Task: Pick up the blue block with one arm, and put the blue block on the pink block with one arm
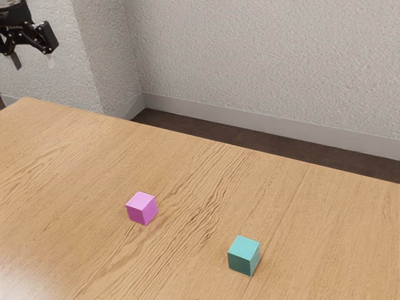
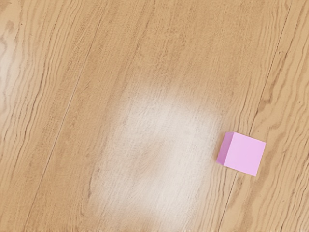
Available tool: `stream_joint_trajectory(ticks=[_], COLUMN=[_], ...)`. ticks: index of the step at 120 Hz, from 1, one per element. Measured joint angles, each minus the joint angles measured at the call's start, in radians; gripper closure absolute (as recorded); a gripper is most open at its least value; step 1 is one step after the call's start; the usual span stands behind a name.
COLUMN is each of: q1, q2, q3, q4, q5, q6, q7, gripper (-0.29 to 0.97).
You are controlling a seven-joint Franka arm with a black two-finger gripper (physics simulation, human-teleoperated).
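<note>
Gripper [image 1: 31,61]: high above the table [image 1: 75,156], over the corner at the exterior view's upper left. Fingers spread, nothing between them. One fingertip is dark, the other pale. A faint pale marking sits on the black gripper body; too small to read.

Blue block [image 1: 244,255]: more teal than blue. It rests flat on the wood close to the table's near edge, with one vertical edge turned toward the camera. Well apart from the gripper.

Pink block [image 1: 141,207]: rests flat on the table, farther in from the near edge than the blue block, about mid-surface. The two blocks are apart with bare wood between them, the pink one toward the exterior view's left of the blue one.

Wrist view: the pink block [image 2: 241,153] lies on the wood grain, off to one side of the hand's axis. A pale washed-out glare patch [image 2: 159,154] lies on the boards beside it.

Surroundings: textured grey wall [image 1: 262,56], pale baseboard [image 1: 269,125], dark floor [image 1: 300,147] beyond the table's far edge.
</note>
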Motion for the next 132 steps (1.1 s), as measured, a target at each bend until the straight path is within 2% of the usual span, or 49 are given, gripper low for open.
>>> stream_joint_trajectory(ticks=[24,38,49,72,110,132], q1=[-0.063,-0.132,-0.169,-0.204,-0.254,-0.304], q2=[0.000,-0.013,-0.021,-0.002,0.092,0.013], q3=[0.000,-0.005,-0.010,-0.017,-0.015,-0.010], q4=[0.003,0.133,0.179,0.186,0.179,-0.180], q5=[-0.001,0.006,0.006,0.003,0.001,0.002], q6=[-0.006,-0.030,-0.046,-0.058,-0.047,0.120], q7=[-0.003,-0.003,-0.004,-0.008,-0.013,-0.016], gripper=[0.02,0.02,0.02,0.02,0.02,0.02])
